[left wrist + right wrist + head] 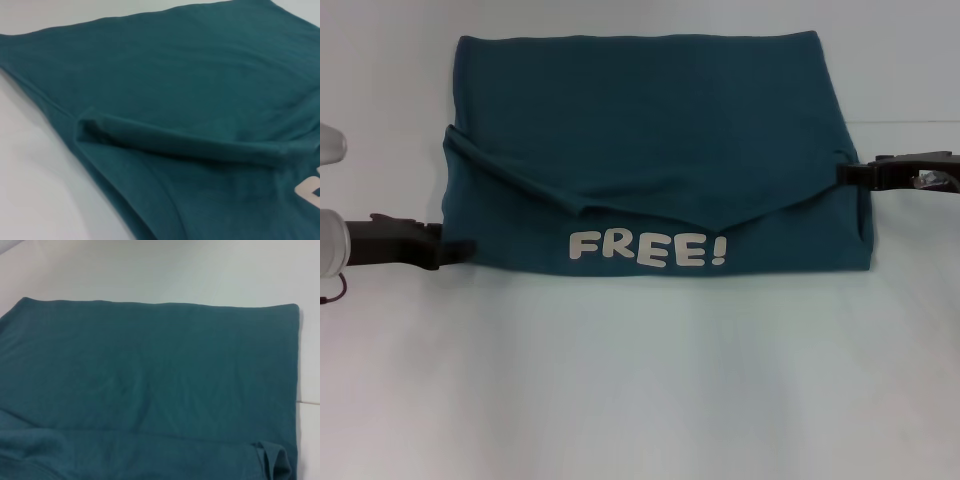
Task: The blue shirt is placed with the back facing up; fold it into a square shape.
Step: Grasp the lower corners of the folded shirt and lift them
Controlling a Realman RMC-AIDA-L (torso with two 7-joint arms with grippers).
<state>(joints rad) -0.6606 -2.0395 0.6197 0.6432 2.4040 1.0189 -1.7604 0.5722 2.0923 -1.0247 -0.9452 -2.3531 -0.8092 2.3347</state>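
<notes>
The blue shirt lies folded into a wide rectangle on the white table, between the two grippers. A folded-over upper layer hangs in a shallow V toward the near edge. Below that V, white block lettering reads "FREE!". No other label or brand marking can be read.

The left gripper sits at the shirt's near left corner, its dark fingertips touching the fabric edge. Whether it is gripping the cloth cannot be told, but its fingers are partly spread. The right gripper sits at the shirt's right edge, partway up that side, its tip meeting the fabric. Its opening cannot be told.

The head view alone shows both grippers and the complete word. The left wrist view shows neither gripper. It shows a raised rolled fold running across the cloth, and only a fragment of one white letter at the frame's edge. The right wrist view shows the smooth upper layer, the shirt's far straight edge against the table, and a small puckered tuck in the fabric. No lettering appears there.
</notes>
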